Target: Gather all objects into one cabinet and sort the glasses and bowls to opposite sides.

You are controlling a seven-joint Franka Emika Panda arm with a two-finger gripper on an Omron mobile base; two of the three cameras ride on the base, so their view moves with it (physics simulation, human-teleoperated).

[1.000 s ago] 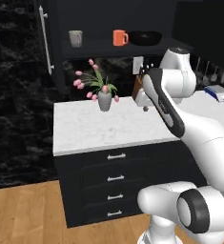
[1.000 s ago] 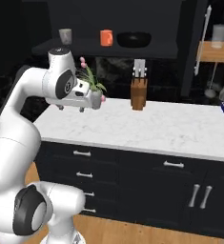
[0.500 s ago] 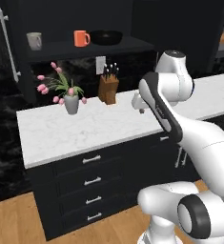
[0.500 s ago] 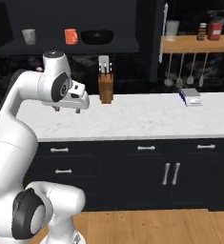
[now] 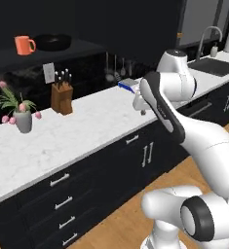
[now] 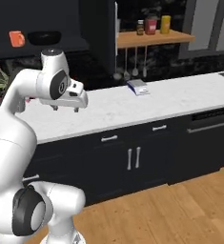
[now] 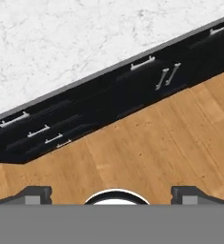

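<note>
Gripper spread wide and empty, hanging above the floor in front of the counter; orange mug and black bowl up on the shelf.

Arm bent at elbow, wrist level, gripper pointing down w/ fingers spread wide apart, nothing btw them.

No lettering, label, brand or number can be read on anything in these pictures.
</note>
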